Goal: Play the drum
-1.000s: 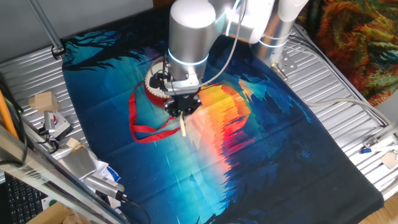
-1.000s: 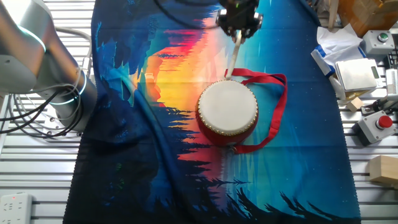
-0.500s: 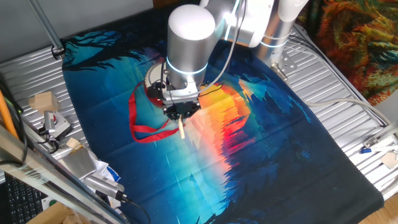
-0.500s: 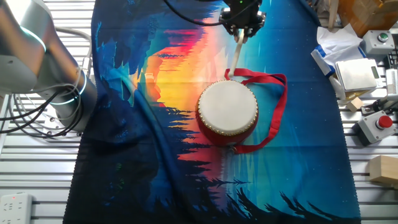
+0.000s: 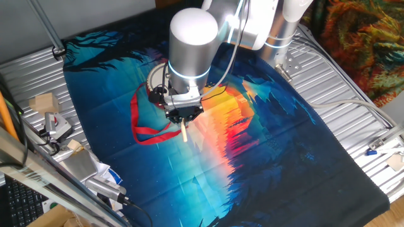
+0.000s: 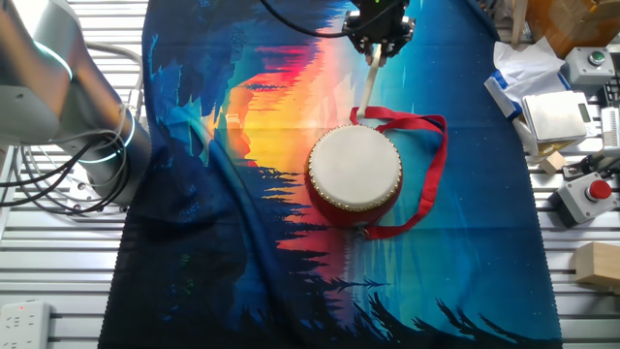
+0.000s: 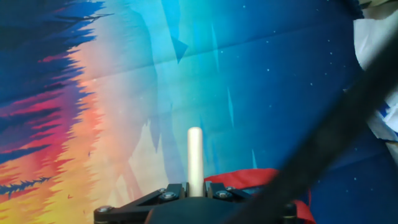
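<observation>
The drum (image 6: 355, 171) sits on the printed cloth, cream skin up, red sides, its red ribbon strap (image 6: 433, 165) looped to its right. In one fixed view only a sliver of the drum (image 5: 153, 85) shows behind the arm, with the strap (image 5: 142, 129) on the cloth. My gripper (image 6: 376, 50) is shut on the thin pale wooden stick (image 6: 368, 85), whose tip hangs at the drum's far edge. In the hand view the stick (image 7: 195, 160) stands out between the jaws, with the strap (image 7: 249, 180) below.
The colourful cloth (image 5: 252, 145) covers the metal table. Wooden blocks (image 5: 43, 102), tools and boxes lie along one side (image 6: 552, 111), with a red button box (image 6: 589, 194). The arm's base (image 6: 58, 97) stands at the other side.
The gripper and stick have barely moved; the drum and strap have not moved.
</observation>
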You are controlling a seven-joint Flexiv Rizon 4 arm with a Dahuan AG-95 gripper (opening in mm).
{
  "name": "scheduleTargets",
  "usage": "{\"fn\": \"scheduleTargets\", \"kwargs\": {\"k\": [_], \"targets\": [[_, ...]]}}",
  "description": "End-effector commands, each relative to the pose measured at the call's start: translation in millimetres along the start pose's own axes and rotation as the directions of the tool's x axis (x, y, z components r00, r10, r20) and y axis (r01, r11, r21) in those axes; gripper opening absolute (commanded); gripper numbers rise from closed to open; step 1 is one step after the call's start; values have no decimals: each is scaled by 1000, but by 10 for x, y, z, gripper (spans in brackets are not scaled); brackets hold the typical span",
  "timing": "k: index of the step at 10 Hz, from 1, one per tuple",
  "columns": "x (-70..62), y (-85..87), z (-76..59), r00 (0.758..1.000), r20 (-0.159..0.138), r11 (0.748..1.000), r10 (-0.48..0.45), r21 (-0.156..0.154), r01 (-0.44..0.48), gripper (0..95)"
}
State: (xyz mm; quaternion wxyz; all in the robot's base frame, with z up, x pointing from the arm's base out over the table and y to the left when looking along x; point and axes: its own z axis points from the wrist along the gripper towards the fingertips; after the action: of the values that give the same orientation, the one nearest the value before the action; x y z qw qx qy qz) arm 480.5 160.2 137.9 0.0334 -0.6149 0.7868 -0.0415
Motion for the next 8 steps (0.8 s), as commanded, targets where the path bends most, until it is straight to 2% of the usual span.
{"fn": "scheduleTargets", "kwargs": {"k": [1,8], "targets": [[13,20,-13,1000,1,1000,0,1,0,0],[13,20,-15,1000,-3,1000,8,1,-8,0]]}}
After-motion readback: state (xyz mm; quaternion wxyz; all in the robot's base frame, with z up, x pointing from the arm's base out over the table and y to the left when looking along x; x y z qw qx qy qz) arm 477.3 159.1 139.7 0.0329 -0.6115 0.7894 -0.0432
